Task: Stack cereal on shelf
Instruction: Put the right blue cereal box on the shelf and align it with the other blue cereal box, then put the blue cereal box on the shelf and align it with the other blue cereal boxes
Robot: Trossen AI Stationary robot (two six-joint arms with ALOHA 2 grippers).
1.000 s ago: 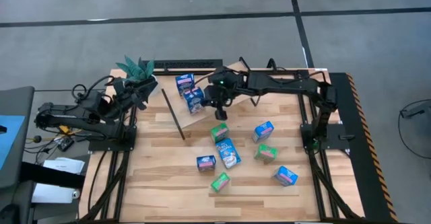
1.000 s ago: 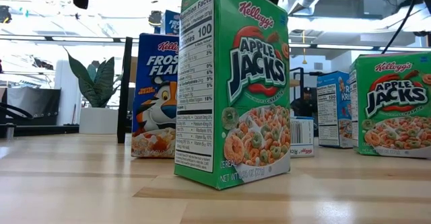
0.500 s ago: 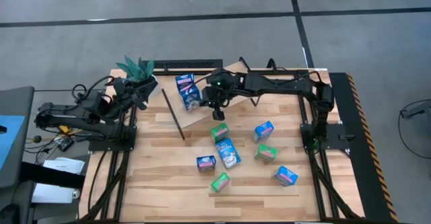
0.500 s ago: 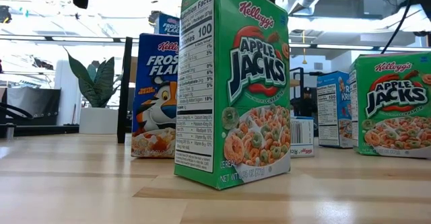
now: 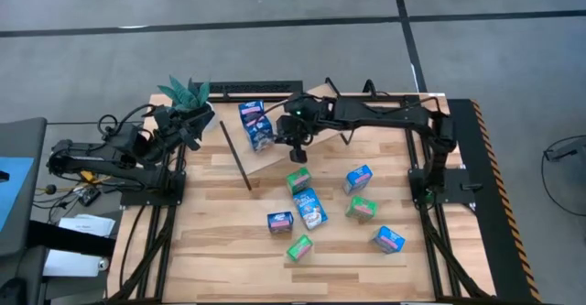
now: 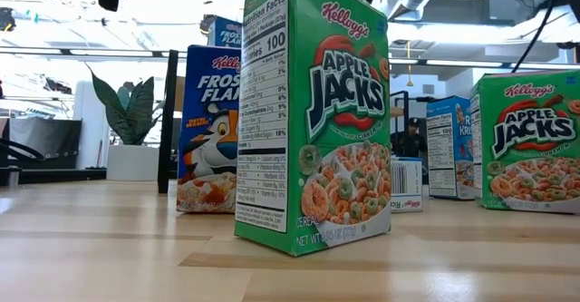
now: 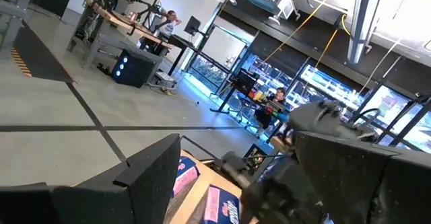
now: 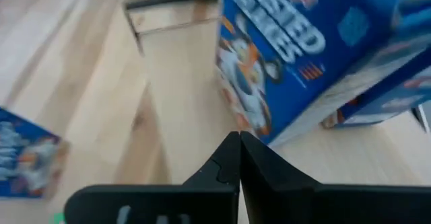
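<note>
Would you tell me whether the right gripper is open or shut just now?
Shut. In its wrist view the right gripper shows both dark fingers pressed together with nothing between them, beside a blue cereal box on the shelf.

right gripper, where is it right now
In the high view the right gripper hangs shut over the shelf at the table's far middle, beside two blue cereal boxes.

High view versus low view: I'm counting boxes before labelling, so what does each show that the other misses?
Only the high view shows the tilted shelf with two blue boxes on it, the shut right gripper beside them, and the left gripper waiting at the table's left edge. Only the low view shows readable fronts, like the Frosted Flakes box. Both show the green Apple Jacks box standing on the table.
</note>
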